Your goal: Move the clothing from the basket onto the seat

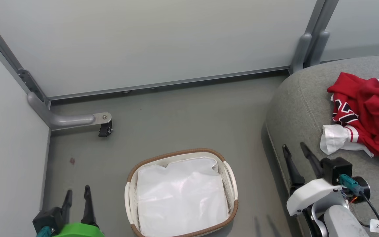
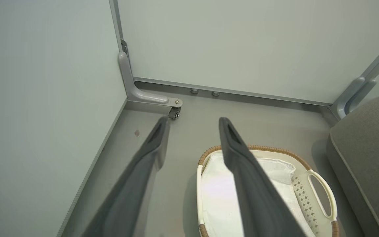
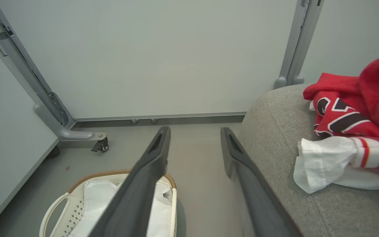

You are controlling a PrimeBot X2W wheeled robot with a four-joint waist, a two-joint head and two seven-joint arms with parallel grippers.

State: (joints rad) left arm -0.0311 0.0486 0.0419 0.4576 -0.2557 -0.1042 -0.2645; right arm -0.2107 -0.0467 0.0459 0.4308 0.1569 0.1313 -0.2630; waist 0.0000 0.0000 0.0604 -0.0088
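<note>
- Clothing [image 1: 370, 108]: red garments, including a jersey with a white sleeve [image 1: 334, 138], heaped on the seat [image 1: 294, 108] toward its right side; none of it touches the floor [image 1: 192, 108].
- Basket [image 1: 176, 153] stands on the floor between the arms; no red fabric seen in it, just the white liner [image 1: 179, 194]. Judgement: transfer looks complete.
- Left gripper [image 1: 78, 190]: fingers spread wide, nothing between them, beside the basket.
- Right gripper [image 1: 294, 145]: likewise wide and empty, over the seat's left edge, near the white sleeve.
- Risk: another reach into the basket could grab the liner, mistaking it for laundry.
- Risk: the right arm passing the sleeve could snag it and drag the heap off the seat.
</note>
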